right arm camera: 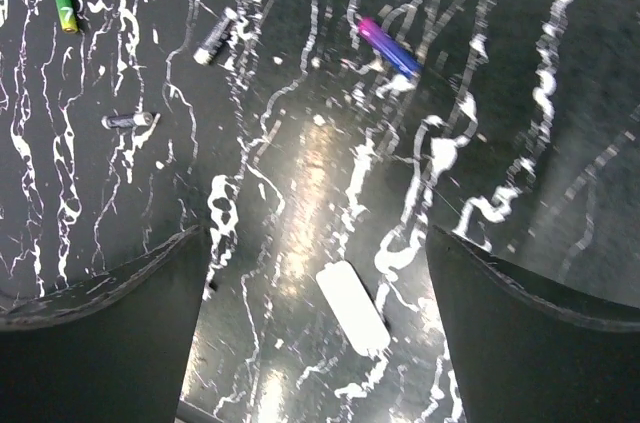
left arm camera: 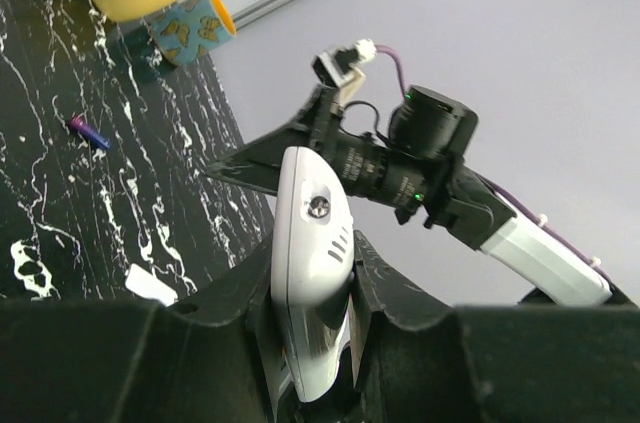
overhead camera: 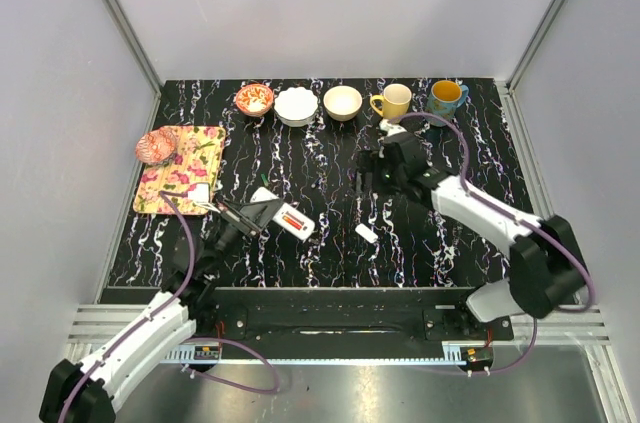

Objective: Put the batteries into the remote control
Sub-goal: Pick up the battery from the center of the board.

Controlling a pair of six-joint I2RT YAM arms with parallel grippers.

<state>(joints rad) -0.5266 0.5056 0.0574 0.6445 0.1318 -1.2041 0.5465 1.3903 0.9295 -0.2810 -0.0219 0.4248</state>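
**Left gripper clamps the remote; right gripper spread wide above loose batteries**

The left gripper (left arm camera: 312,288) is closed on the remote control (left arm camera: 312,228). In its wrist view the white bar stands lengthwise between the two dark fingers (left arm camera: 395,288), pinched on both long sides. From above, the left gripper (overhead camera: 248,215) holds the remote control (overhead camera: 285,217) at the bar's 9 o'clock end. The back faces up, and a reddish-orange battery (overhead camera: 293,218) shows in the slot.

The right gripper (right arm camera: 315,243) has its jaws far apart with nothing between them but tabletop. In the right wrist view, a small white tab (right arm camera: 352,308) lies flat on the table at 5 o'clock from the gap. A purple battery (right arm camera: 390,46) lies at 1 o'clock, a dark battery (right arm camera: 215,36) at 11 o'clock and a second dark battery (right arm camera: 130,120) at 10 o'clock. A green battery (right arm camera: 63,1) lies farther out toward the upper left corner. All four lie on their sides, well apart from each other.

In the top view the right gripper (overhead camera: 368,181) is at 2 o'clock from the remote, and the white tab (overhead camera: 366,233) at 3 o'clock. The black marbled table (overhead camera: 300,153) carries three bowls (overhead camera: 296,105) along its 12 o'clock edge. A yellow mug (overhead camera: 393,101) and a blue mug (overhead camera: 446,95) stand at the right end of that row. A floral tray (overhead camera: 180,171) lies at 10 o'clock from the remote.
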